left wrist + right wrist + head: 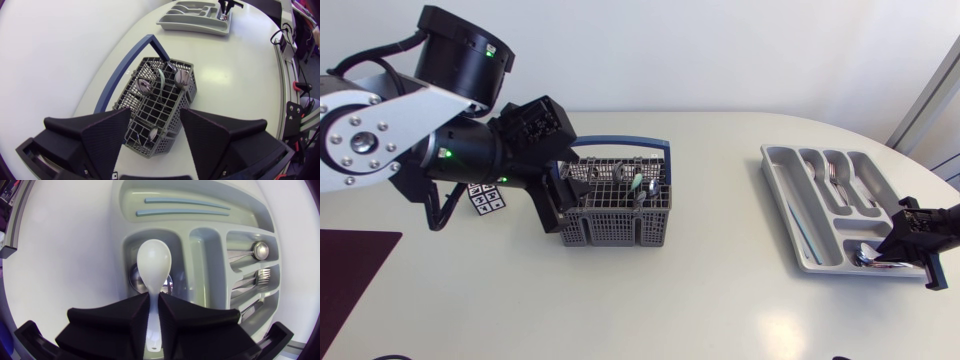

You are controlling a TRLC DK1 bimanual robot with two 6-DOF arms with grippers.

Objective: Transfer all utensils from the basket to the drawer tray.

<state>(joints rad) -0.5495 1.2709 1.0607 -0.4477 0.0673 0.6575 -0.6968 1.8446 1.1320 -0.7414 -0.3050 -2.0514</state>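
The grey wire basket (610, 228) with a blue handle (620, 143) stands mid-table and holds several utensils, among them a green-handled one (635, 186) and a spoon (182, 77). My left gripper (552, 200) hovers at the basket's left end, open, and in the left wrist view (156, 112) the basket (159, 145) lies below its spread fingers. The grey drawer tray (778, 185) lies at the right. My right gripper (154, 296) is shut on a white spoon (154, 260) over the tray's (117, 210) near compartment, above a metal spoon (134, 277).
Other tray compartments hold two pale blue sticks (182, 201), a spoon (260, 250) and forks (265, 273). A small marker card (486, 198) lies left of the basket. A dark red mat (350, 270) covers the table's near left corner.
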